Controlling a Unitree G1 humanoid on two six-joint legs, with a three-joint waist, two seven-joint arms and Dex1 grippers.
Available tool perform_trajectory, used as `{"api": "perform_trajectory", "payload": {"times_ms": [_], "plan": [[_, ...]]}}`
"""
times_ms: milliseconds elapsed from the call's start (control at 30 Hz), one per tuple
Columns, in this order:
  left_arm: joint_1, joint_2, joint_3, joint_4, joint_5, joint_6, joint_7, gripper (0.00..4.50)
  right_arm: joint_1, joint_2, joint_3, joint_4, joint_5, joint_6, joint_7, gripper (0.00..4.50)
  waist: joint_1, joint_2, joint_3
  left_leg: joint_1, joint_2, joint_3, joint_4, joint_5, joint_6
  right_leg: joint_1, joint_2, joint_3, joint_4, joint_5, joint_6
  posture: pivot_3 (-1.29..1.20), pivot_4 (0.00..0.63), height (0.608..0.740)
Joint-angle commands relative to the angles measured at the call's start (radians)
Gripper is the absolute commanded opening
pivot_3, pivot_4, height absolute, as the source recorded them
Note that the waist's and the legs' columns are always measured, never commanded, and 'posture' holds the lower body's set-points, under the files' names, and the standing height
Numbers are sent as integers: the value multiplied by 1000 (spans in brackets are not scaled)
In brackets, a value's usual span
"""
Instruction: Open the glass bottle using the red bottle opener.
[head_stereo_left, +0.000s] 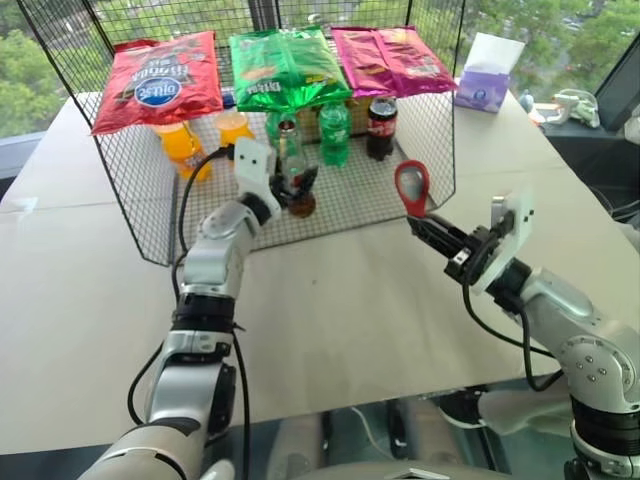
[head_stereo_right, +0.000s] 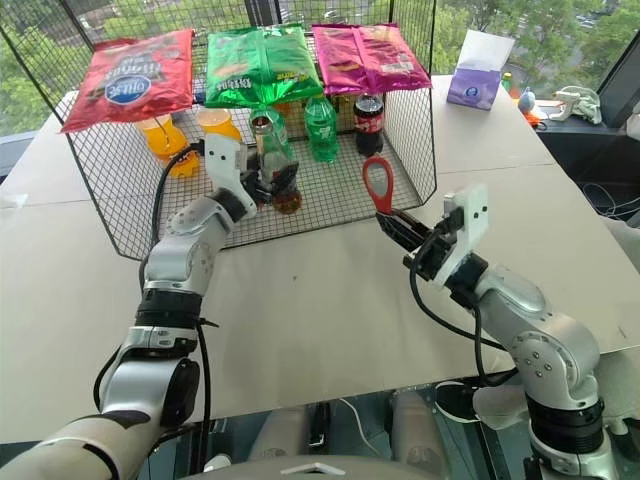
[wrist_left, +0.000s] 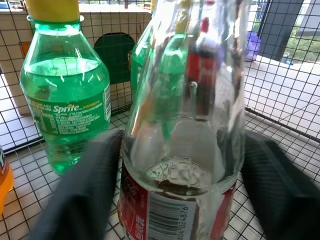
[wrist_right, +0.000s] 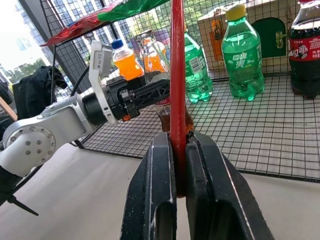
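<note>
Glass first: one glass bottle (head_stereo_left: 292, 165), clear with a red label and dark cola low down, stands on the wire rack's (head_stereo_left: 150, 215) floor toward its open front edge, left of centre. Around it, count them: two green soda bottles (head_stereo_left: 334, 130) behind it, one dark cola bottle (head_stereo_left: 381, 127) with a red cap to their right, and two orange drink bottles (head_stereo_left: 184, 150) toward the rack's left side. Three snack bags lie on the rack's top: a red bag (head_stereo_left: 160, 80) at the left, a green bag (head_stereo_left: 285, 66) in the middle, a pink bag (head_stereo_left: 388, 60) at the right. One purple tissue box (head_stereo_left: 484, 80) sits near the desk's (head_stereo_left: 330, 320) far right corner.

Now the left gripper (head_stereo_right: 268, 186): it reaches into the rack from the front, and its two black fingers (wrist_left: 75, 195) stand either side of the glass bottle's lower body at label height. In the left wrist view the bottle sits squarely between them; whether the pads actually press the glass, I cannot tell.

Over to the right gripper (head_stereo_left: 420, 226), out in front of the rack's right front corner, above the bare desk. It is clamped tight on the handle of the one red bottle opener (head_stereo_left: 412, 188), which stands upright with its ring head on top, well apart from the glass bottle and to its right.
</note>
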Motion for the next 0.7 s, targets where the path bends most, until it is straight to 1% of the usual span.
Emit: {"api": "perform_trajectory", "payload": {"times_ms": [33,133,233,267,367,433,500,600,700], "plan": [[-22,-3,16,-37,-9,-20,-15,2438,-1,-5,-17,-47,3,-20,-1,0,1,0,0,0,0,0,0,0,0,0,0,0,0,0,0,0,150,740],[-1,4,29,-85,-50,2,-57,2438,2,-13,-18,-51,-4,-21,2,0,1,0,0,0,0,0,0,0,0,0,0,0,0,0,0,0,150,740],[35,25,51,-175,-154,65,-164,2438,0,-33,-15,-56,-40,-31,8,0,0,0,0,0,0,0,0,0,0,0,0,0,0,0,0,0,150,740],[46,37,51,-206,-186,92,-205,2438,-3,-46,-10,-56,-66,-38,12,0,-2,0,0,0,0,0,0,0,0,0,0,0,0,0,0,0,150,740],[83,72,29,-314,-279,192,-322,2438,-23,-111,41,-55,-216,-92,35,0,-2,0,0,-1,0,0,0,0,0,-1,0,0,0,0,0,0,150,740],[94,80,-2,-349,-286,205,-365,2438,-40,-145,92,-42,-327,-149,51,0,-1,0,0,-1,0,0,0,0,0,-1,0,0,0,0,0,0,150,740],[94,66,-24,-357,-278,196,-380,2438,-57,-166,138,-25,-427,-203,58,0,1,0,0,0,0,0,0,0,0,-1,0,0,0,0,0,0,150,740],[94,49,-74,-347,-248,170,-413,2438,-84,-156,178,-2,-527,-262,53,0,0,0,0,0,0,0,1,0,0,0,0,0,1,0,-1,0,150,740],[112,50,-138,-317,-212,128,-487,2438,-113,-134,197,22,-621,-317,26,0,0,0,0,0,0,0,2,0,0,0,0,1,1,0,0,0,150,740]]}}
